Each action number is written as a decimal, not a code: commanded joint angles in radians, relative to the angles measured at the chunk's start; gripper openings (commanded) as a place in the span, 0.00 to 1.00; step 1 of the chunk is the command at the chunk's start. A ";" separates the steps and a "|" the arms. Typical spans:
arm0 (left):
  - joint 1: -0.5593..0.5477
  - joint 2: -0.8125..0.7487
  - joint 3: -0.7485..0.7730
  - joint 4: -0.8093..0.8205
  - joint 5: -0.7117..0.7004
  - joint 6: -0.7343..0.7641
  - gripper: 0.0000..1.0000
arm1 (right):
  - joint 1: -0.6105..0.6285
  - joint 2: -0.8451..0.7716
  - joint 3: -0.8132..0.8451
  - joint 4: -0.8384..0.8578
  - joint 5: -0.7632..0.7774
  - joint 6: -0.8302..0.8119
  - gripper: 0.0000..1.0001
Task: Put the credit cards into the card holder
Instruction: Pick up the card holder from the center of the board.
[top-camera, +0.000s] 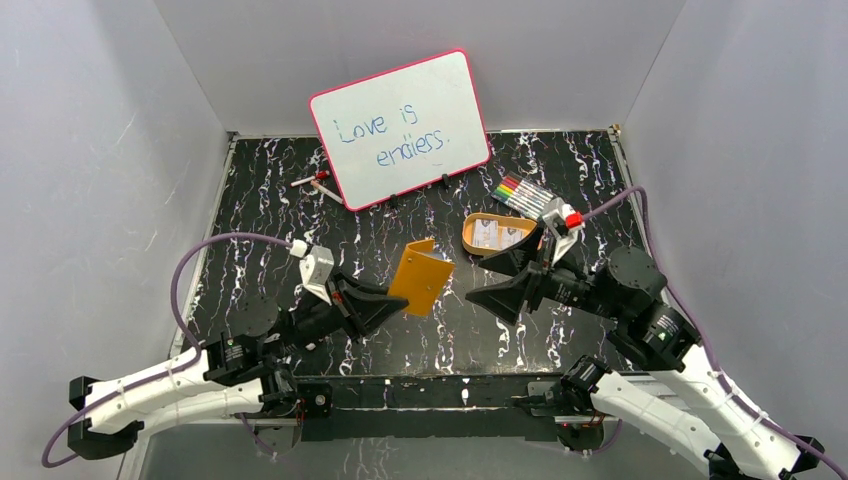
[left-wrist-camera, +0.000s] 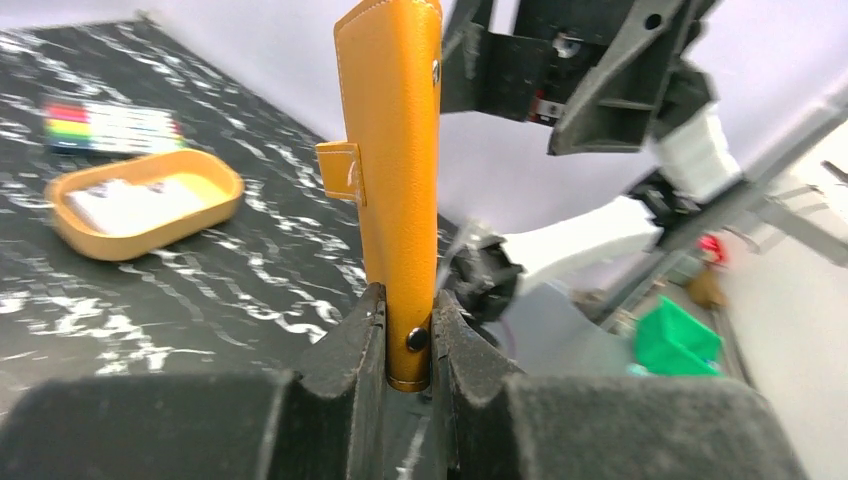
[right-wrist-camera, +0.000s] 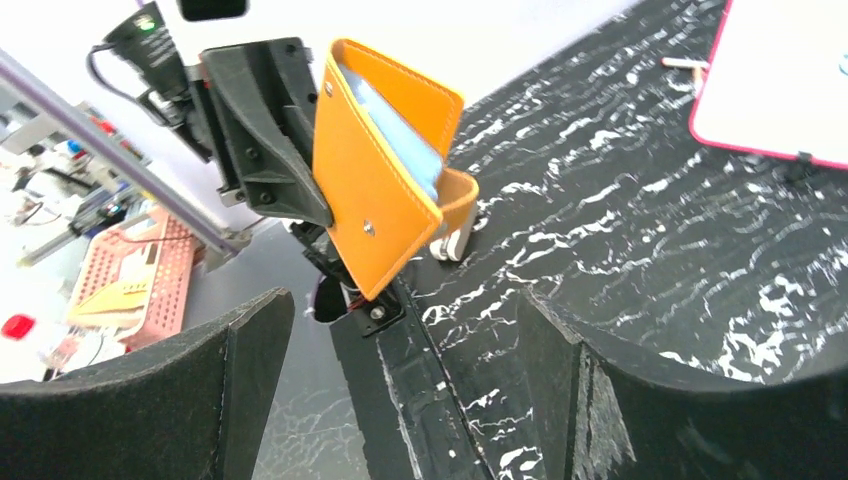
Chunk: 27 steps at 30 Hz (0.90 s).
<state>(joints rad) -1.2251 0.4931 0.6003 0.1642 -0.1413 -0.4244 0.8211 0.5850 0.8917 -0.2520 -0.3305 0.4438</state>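
Note:
The orange card holder (top-camera: 420, 277) is held upright above the table by my left gripper (top-camera: 393, 301), which is shut on its lower edge. In the left wrist view the holder (left-wrist-camera: 395, 180) stands between my left gripper's (left-wrist-camera: 408, 312) jaws, snap stud showing. In the right wrist view the holder (right-wrist-camera: 375, 190) hangs partly open with clear sleeves showing. My right gripper (top-camera: 492, 281) is open and empty, just right of the holder, jaws wide apart (right-wrist-camera: 400, 305). The pale credit cards (top-camera: 490, 233) lie in the orange oval tray (top-camera: 468, 236), also seen in the left wrist view (left-wrist-camera: 130, 205).
A pink-rimmed whiteboard (top-camera: 400, 128) stands at the back. A pack of coloured markers (top-camera: 525, 195) lies behind the tray, also in the left wrist view (left-wrist-camera: 110, 125). A loose marker (top-camera: 315, 182) lies left of the whiteboard. Grey walls close in the black marbled table (top-camera: 260, 210).

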 joint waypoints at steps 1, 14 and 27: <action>0.004 0.034 0.075 0.096 0.229 -0.145 0.00 | 0.003 -0.043 -0.018 0.219 -0.159 -0.020 0.89; 0.004 0.199 0.232 0.090 0.495 -0.253 0.00 | 0.004 -0.039 0.028 0.289 -0.223 -0.072 0.99; 0.004 0.215 0.234 0.093 0.406 -0.205 0.00 | 0.004 0.042 -0.058 0.493 -0.458 0.136 0.36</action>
<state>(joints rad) -1.2251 0.7307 0.7959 0.2165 0.3054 -0.6544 0.8211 0.6228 0.8627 0.1112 -0.7216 0.4946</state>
